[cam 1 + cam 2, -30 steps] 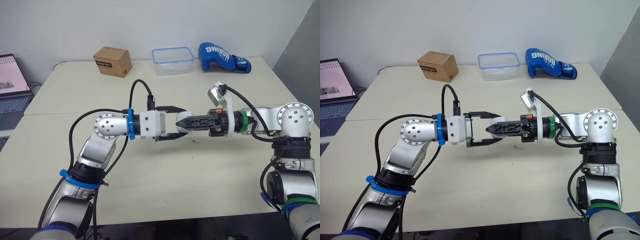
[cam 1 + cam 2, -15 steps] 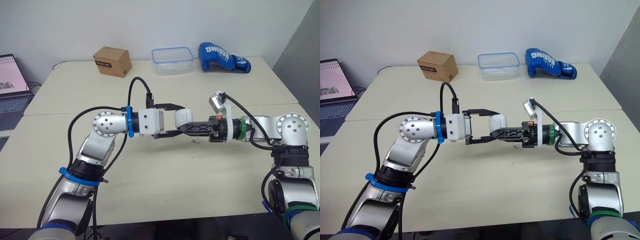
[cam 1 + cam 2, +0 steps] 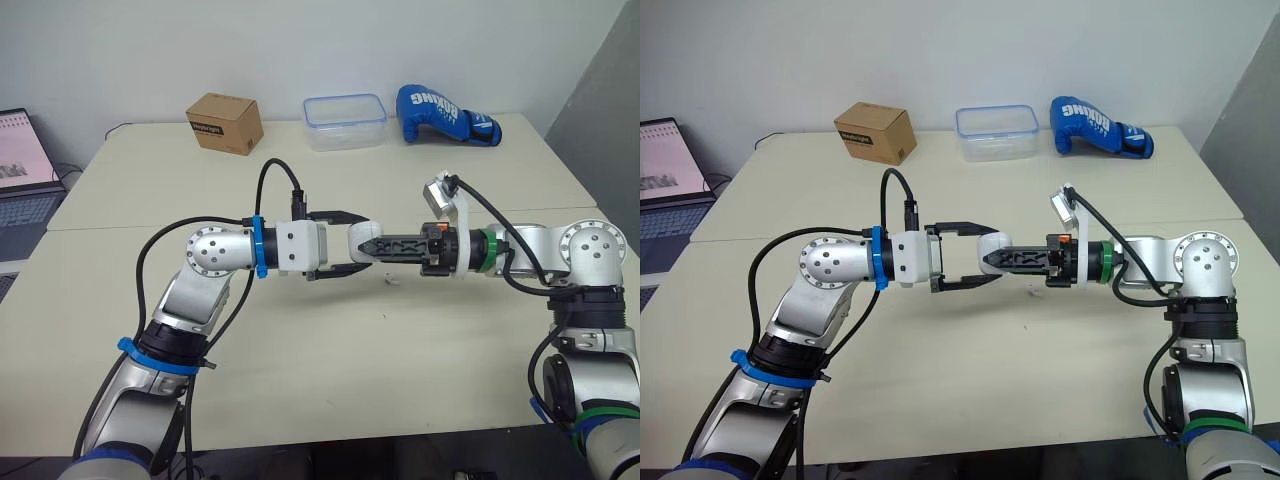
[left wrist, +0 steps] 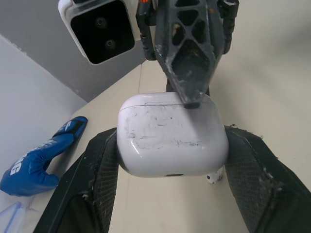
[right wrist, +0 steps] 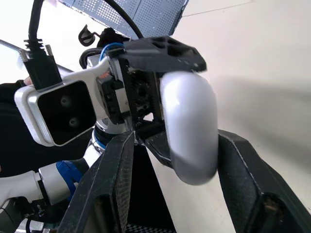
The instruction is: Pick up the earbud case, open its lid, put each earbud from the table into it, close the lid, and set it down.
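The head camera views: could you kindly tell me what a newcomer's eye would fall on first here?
The two arms meet above mid-table: the left gripper clamps a rounded white earbud case, and the open right gripper straddles it with its black fingers. Just beneath lies a small white earbud on the beige table, and a bright blue boxing glove sits at the far edge.

One earbud [image 4: 214,177] partly hidden behind earbud case [image 4: 172,136]; laptop [image 3: 22,165] cut off.
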